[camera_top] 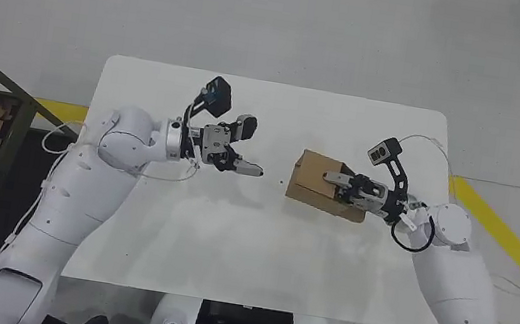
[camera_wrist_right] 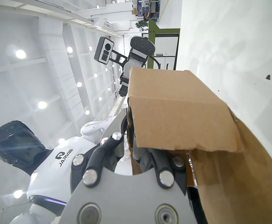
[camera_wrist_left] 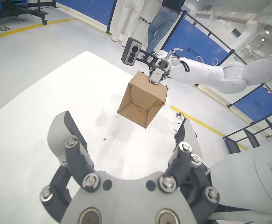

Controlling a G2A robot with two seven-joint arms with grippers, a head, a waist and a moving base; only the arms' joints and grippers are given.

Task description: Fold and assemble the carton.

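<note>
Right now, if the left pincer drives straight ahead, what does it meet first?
Likely the carton, its open end facing the left pincer across the table; whether heights line up is unclear.

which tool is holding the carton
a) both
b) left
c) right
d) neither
c: the right tool is clamped on an edge of the carton, while the left tool is open, empty and apart from it.

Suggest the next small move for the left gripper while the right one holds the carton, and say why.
Probably ease the left gripper toward the open end of the carton. Its jaws stand open, clear of the carton; the right gripper pinches one wall edge, and the unclosed end faces the left gripper.
</note>
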